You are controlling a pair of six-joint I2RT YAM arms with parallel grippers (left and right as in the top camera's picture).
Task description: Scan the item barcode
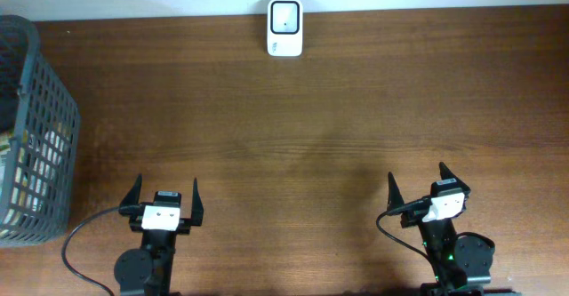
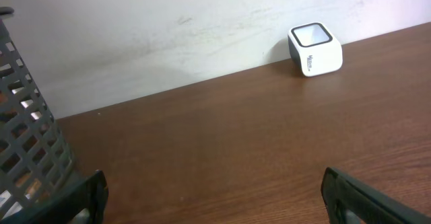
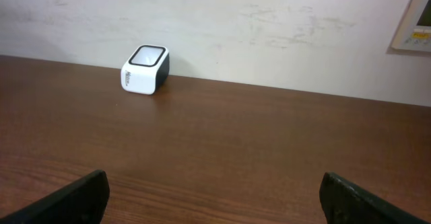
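The brown table (image 1: pixel 311 136) is bare across its middle. A grey mesh basket (image 1: pixel 55 154) stands at its left edge, and the pale goods (image 1: pixel 13 176) inside, too hidden to identify, are probably what needs scanning. The white scanner (image 1: pixel 284 28) sits at the far edge, centred between the arms. The left tool (image 1: pixel 166 186) and right tool (image 1: pixel 417 175) both hover with fingers spread and empty; the left is clearly nearer the basket.

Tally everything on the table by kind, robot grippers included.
White barcode scanner: 1
Grey mesh basket: 1, contents too hidden to count
Grippers: 2, left gripper and right gripper, both open
Total: 4
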